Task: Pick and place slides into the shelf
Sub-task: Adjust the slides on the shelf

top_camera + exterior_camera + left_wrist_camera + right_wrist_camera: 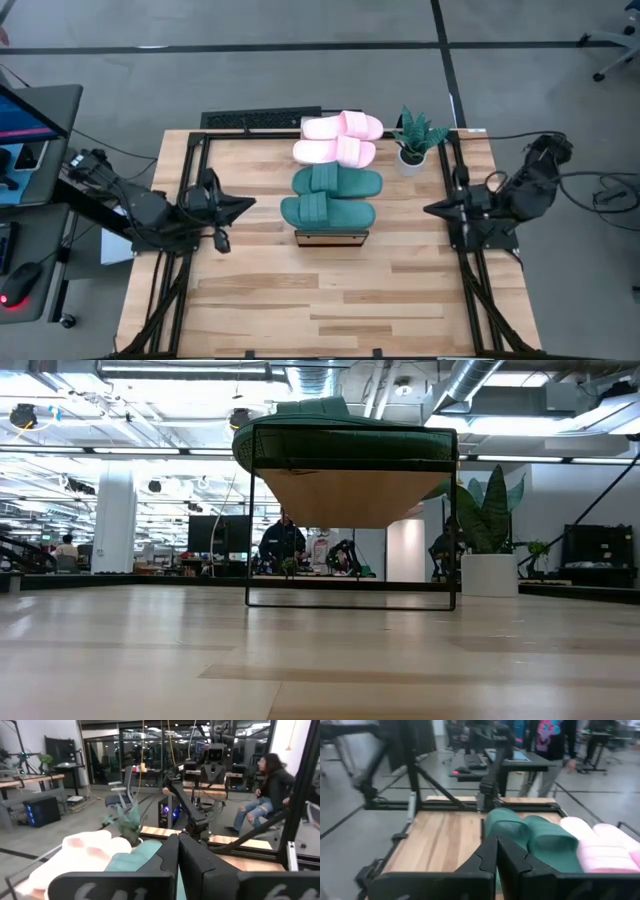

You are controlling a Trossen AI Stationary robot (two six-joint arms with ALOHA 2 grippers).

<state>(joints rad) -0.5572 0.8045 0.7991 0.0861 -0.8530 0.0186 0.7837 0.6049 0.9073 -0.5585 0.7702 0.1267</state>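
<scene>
Shelf (pixel 331 238) mid-table bearing four slides (pixel 330 182), sides open

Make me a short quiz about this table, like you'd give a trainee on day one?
1. How many slides sit on the shelf, and in which colours?
2. True or false: the potted plant stands on the shelf.
3. Which gripper holds a slide: A left gripper, B right gripper, C neither?

Key:
1. Four: two pink slides at the far end, two teal slides nearer.
2. False; it stands on the table beside the pink pair.
3. C; both grippers sit at the table's sides with jaws closed on nothing.
</scene>
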